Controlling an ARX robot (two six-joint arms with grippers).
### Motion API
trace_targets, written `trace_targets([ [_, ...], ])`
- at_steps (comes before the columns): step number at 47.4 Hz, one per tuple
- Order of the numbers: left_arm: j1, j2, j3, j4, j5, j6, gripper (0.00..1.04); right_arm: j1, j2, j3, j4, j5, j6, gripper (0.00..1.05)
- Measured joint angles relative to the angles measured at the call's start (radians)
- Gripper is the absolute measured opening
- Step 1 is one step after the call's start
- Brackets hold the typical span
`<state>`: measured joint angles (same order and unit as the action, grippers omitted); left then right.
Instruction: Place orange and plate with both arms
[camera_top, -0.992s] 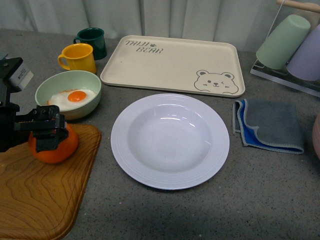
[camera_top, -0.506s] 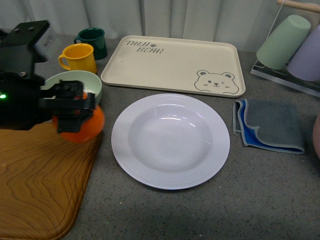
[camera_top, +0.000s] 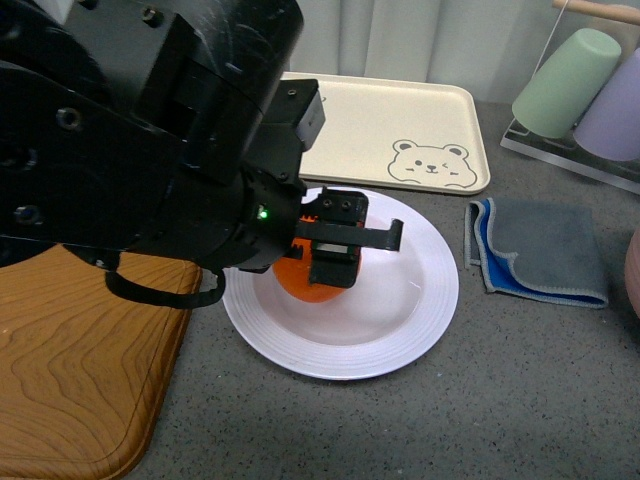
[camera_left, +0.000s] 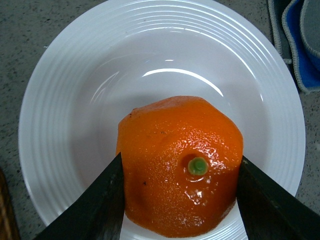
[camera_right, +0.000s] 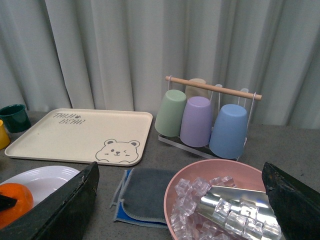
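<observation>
Bear tray (camera_top: 420, 125) at the back, grey cloth (camera_top: 545, 248) (blue edging) nearer on the right, wooden board (camera_top: 70, 370) front-left.

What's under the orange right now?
The white plate lies below the orange, which the left gripper holds. The fruit hides its own underside, so contact is unclear.

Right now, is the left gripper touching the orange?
Touching. In the left wrist view both fingers of the left gripper press against the orange, no gap on either side.
</observation>
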<state>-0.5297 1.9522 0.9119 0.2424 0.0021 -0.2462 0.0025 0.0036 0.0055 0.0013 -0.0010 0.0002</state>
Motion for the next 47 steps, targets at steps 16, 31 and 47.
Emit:
trace_targets([
  [16, -0.018, 0.098, 0.108, -0.048, -0.029, -0.003, 0.53, 0.000, 0.000, 0.000, 0.000, 0.000, 0.000, 0.95],
  [31, -0.027, 0.100, 0.117, -0.035, -0.031, -0.010, 1.00, 0.000, 0.000, 0.000, 0.000, 0.000, 0.000, 0.95],
  [47, 0.027, -0.018, -0.265, 0.806, -0.445, 0.167, 0.71, 0.000, 0.000, 0.000, 0.000, 0.000, 0.000, 0.95],
])
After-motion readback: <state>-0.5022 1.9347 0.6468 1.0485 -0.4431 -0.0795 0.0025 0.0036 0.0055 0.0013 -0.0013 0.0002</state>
